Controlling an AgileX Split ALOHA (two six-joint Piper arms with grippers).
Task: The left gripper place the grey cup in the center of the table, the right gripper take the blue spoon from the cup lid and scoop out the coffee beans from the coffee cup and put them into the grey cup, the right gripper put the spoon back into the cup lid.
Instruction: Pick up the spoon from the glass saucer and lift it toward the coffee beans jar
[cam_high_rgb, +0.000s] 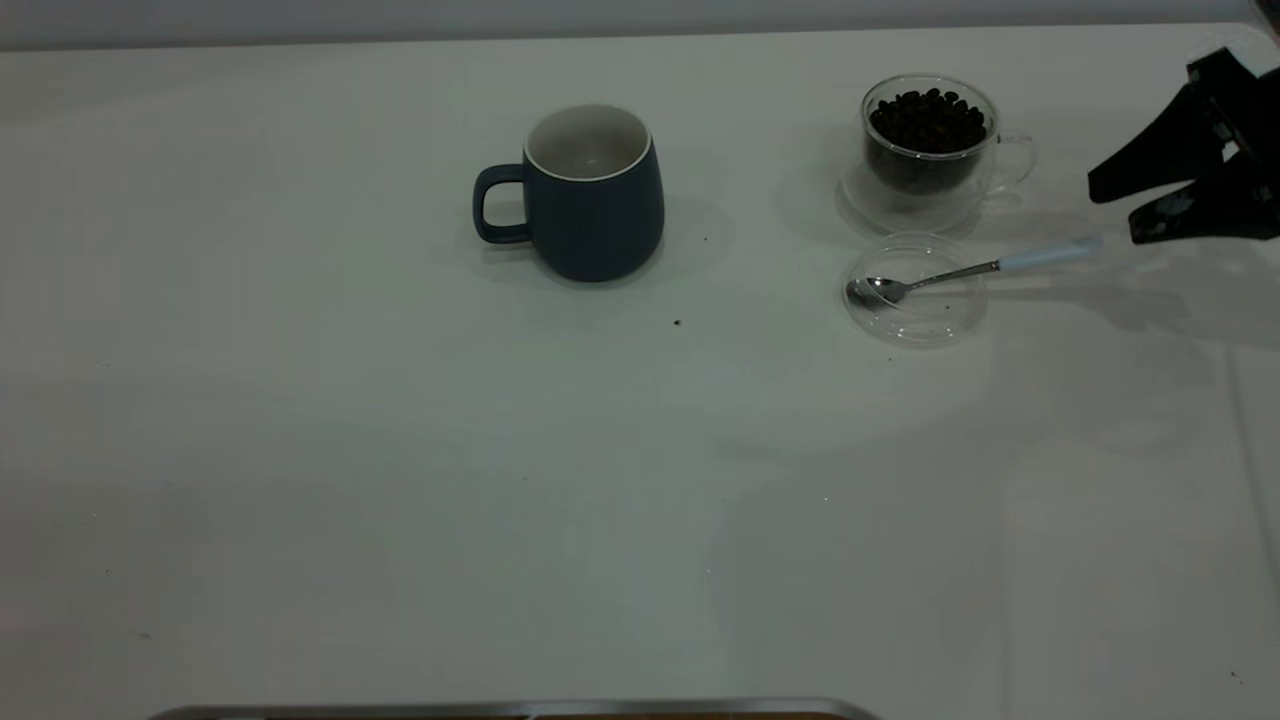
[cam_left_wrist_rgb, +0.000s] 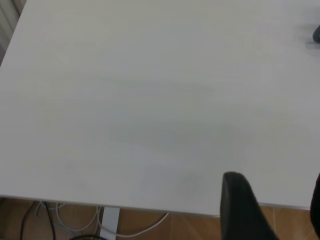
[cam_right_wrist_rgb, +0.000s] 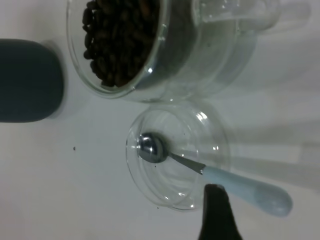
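Left to right on the white surface (cam_high_rgb: 300, 450):

- Left pincer (cam_left_wrist_rgb: 272, 212): not in the exterior view. Left wrist view shows only two dark finger edges with a wide gap over bare surface at the near edge, so open, holding nothing. Looks parked.
- Dark grey-blue ceramic mug with pale inside (cam_high_rgb: 585, 192): upright, roughly centre, handle to the left, empty as far as I can see. Placement step looks done.
- Clear double-walled glass cup of dark coffee beans (cam_high_rgb: 930, 140): upright, right of the mug, well apart.
- Flat clear round lid (cam_high_rgb: 915, 290): just in front of the glass cup. Metal spoon with pale blue handle (cam_high_rgb: 975, 270) has its bowl in the lid, handle sticking out over the rim toward the right.
- Right pincer (cam_high_rgb: 1120, 205): black fingers spread, empty, tips just beside the handle end, not touching.

Risks, my read:
- Handle is thin and low; a pinch at the tip could flip the spoon or drag the light lid.
- Lid sits close to the glass cup; a shove could knock it.

View differences: right wrist view shows the spoon bowl empty and one finger (cam_right_wrist_rgb: 216, 212) over the lid rim. Exterior view alone shows both fingers and the mug's inside.
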